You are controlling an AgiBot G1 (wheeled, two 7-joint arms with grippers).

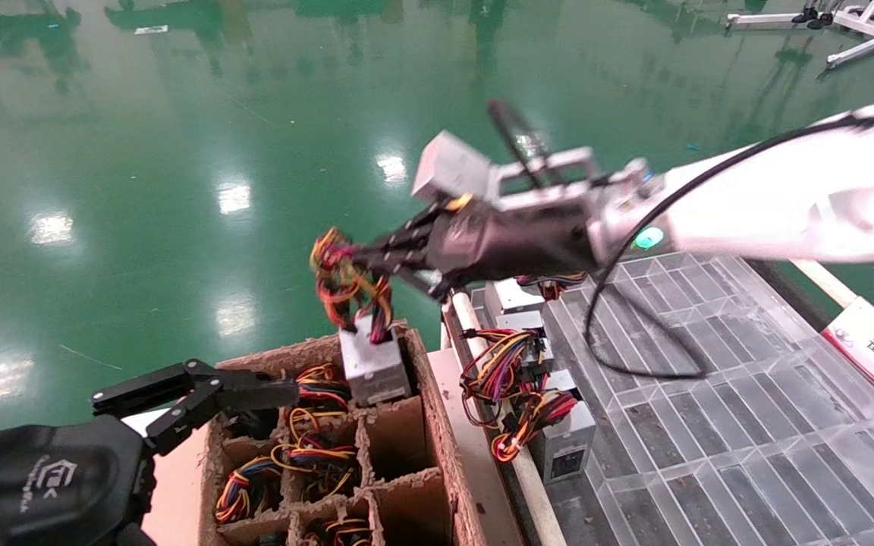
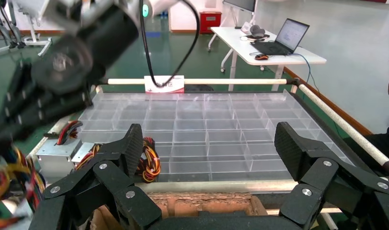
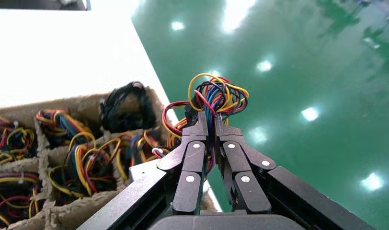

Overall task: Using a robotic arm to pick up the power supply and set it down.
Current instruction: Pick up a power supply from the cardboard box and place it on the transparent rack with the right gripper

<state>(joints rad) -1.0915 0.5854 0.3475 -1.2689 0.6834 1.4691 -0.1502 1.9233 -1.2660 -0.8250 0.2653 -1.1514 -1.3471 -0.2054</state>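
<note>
While clamped on wires, right pincer (image 1: 346, 258), power supply (image 1: 372, 368) over box (image 1: 437, 425) compartments.

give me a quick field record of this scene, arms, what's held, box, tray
right end effector: shut on the wires of a power supply, which hangs over the corner cell of the cardboard box
left end effector: open, empty, low beside the box
cardboard box: divided into cells; several hold bundles of coloured wire, some look empty
clear tray: gridded, to the right of the box
other power supplies: a few lying along the tray's near edge
floor: glossy green
</note>
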